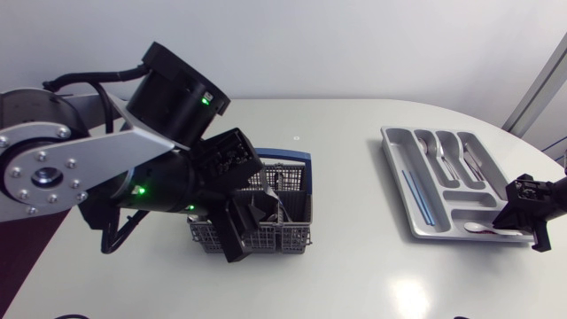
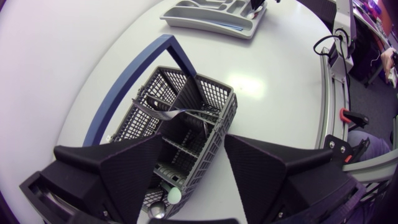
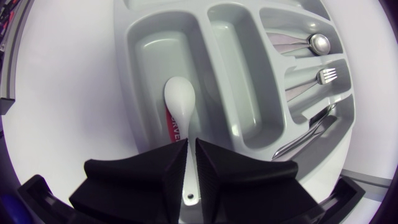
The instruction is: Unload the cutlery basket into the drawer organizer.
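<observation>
In the head view our left arm comes in from the left of the frame and its left gripper [image 1: 250,221] hangs over the cutlery basket [image 1: 292,237], which stands on the table [image 1: 354,275] just left of centre; the basket's blue handle [image 1: 288,158] shows at its far side. The left wrist view shows this claw released, its two fingers [image 2: 124,168] spread wide above the grey mesh basket [image 2: 186,112], touching nothing; a grey utensil [image 2: 180,114] lies across the dividers ahead of the fingers, and small round pieces we cannot make out sit in the compartment nearest them.

The drawer organizer [image 1: 396,142] lies at the right of the head view, well apart from the basket; our right gripper [image 1: 524,217] is at the frame's right edge, at the organizer's near corner. In the right wrist view the right gripper [image 3: 191,144] is clenched on the handle of a white spoon [image 3: 179,102]; the bowl of the spoon rests ahead of the fingertips in a compartment of the organizer [image 3: 239,74], over a red label [image 3: 173,127]; the next compartment beside it holds nothing; further across lie a metal spoon [image 3: 318,42], a fork [image 3: 326,74] and a knife [image 3: 311,134], each in its own slot.
</observation>
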You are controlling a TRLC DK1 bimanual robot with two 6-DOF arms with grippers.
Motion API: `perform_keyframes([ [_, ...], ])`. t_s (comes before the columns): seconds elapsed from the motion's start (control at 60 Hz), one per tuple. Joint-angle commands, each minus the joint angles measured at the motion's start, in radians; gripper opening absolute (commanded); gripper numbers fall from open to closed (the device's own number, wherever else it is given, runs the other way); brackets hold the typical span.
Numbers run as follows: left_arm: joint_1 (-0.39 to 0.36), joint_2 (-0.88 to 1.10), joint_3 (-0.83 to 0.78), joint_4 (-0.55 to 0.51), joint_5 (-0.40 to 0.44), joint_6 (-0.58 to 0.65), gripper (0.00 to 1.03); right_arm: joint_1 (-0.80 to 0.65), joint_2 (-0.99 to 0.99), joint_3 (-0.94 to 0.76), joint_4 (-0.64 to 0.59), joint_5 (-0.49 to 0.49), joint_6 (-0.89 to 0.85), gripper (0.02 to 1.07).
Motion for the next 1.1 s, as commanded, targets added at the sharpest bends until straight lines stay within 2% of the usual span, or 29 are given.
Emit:
perform_keyframes([
  [0.0,-0.019,0.027,-0.012,0.005,-0.012,0.025,0.71,0.008,0.003,-0.04,0.031,0.005,-0.026,0.23],
  [0.15,-0.044,0.079,0.022,-0.007,-0.019,0.026,0.71,0.001,-0.038,-0.03,0.037,-0.046,0.038,0.75],
  [0.233,-0.042,0.099,0.048,-0.012,-0.019,0.011,0.68,-0.005,-0.071,-0.039,0.028,-0.084,0.066,0.91],
  [0.35,-0.034,0.133,0.087,-0.013,-0.019,-0.035,0.59,-0.016,-0.129,-0.077,0.022,-0.134,0.089,0.93],
  [0.5,-0.033,0.18,0.11,-0.012,-0.019,-0.083,0.52,-0.018,-0.206,-0.117,0.006,-0.195,0.156,1.02],
  [0.717,0.01,0.248,0.157,-0.033,-0.02,-0.109,0.38,-0.018,-0.333,-0.177,-0.109,-0.293,0.19,1.02],
  [0.8,0.013,0.265,0.165,-0.036,-0.02,-0.11,0.35,-0.018,-0.368,-0.211,-0.124,-0.307,0.19,1.02],
  [1.083,0.012,0.3,0.197,-0.073,-0.019,-0.113,0.34,-0.007,-0.44,-0.263,-0.159,-0.325,0.19,1.02],
])
